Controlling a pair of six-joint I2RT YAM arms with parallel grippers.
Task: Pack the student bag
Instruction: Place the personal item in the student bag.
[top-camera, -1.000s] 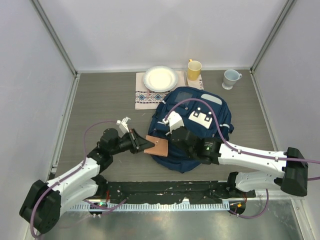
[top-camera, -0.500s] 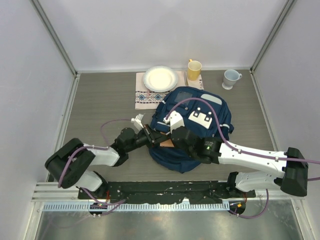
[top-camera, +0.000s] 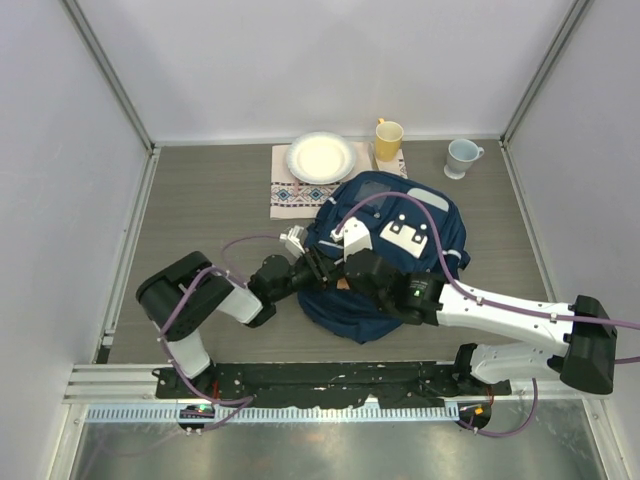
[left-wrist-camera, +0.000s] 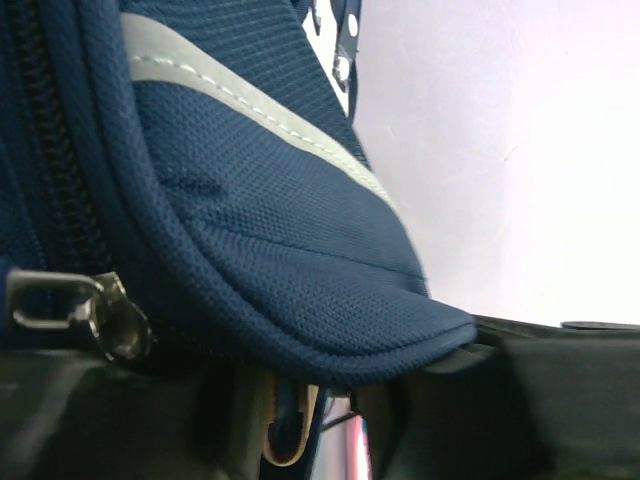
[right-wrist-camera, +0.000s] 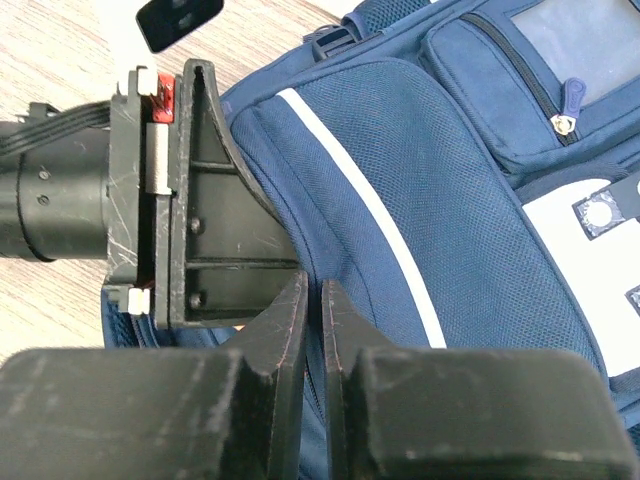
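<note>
**Top view.** The student bag lies flat on the table, right of frame centre, with its mouth facing left. The left gripper reaches into that mouth from the left, and its fingertips are hidden by fabric. The right gripper meets the same edge from the lower right. It probably lifts the lip so the opening stays clear for loading. At the upper edge, close to the bag, are a plate on a patterned cloth, a yellow mug and a pale mug.

**Left wrist view.** Navy flap fills the left and middle of the frame, with a zipper pull at lower left. Under the flap, at bottom centre, a thin tan edge shows inside the bag. What it is cannot be told, and other contents are hidden. The frames do not show whether the left claw is open or closed.

**Right wrist view.** The right claw is clamped narrowly on the bag's rim at bottom centre. The left gripper's body sits just beside it, at left.
</note>
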